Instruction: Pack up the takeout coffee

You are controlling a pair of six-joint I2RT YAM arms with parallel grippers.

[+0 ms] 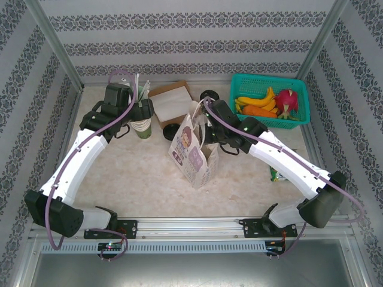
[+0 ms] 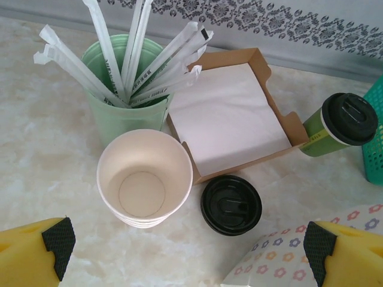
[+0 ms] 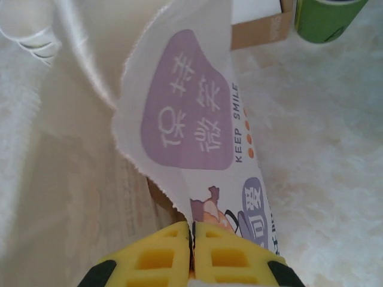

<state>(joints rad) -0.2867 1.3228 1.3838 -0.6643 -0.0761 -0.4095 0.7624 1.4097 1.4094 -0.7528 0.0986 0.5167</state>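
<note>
Standing upright at the back of the counter, the takeout coffee sits between a brown napkin tray and a teal basket of fruit, clear of both arms. The left claw hangs spread wide and empty above a stack of lidless cups, with a loose black lid just beside them. The right claw is pinched tight on the top edge of the paper bag, holding its mouth up at mid-counter.

The cup looks light for its size, though whether it is full cannot be told with the lid on. Its olive paper wall would likely give under a hard squeeze, and the smooth plastic lid could slip or pop off, so the sensible hold is across the sides just below the lid rim, with modest pressure and the cup kept level on its way to the bag.

The bag's purple panel carries four Chinese characters, 保持微笑, with "KEEP SMILE" printed alongside and a flower pattern on its side. Small print on the cup's band and on the straw wrappers in the mint holder is too fine to read.
</note>
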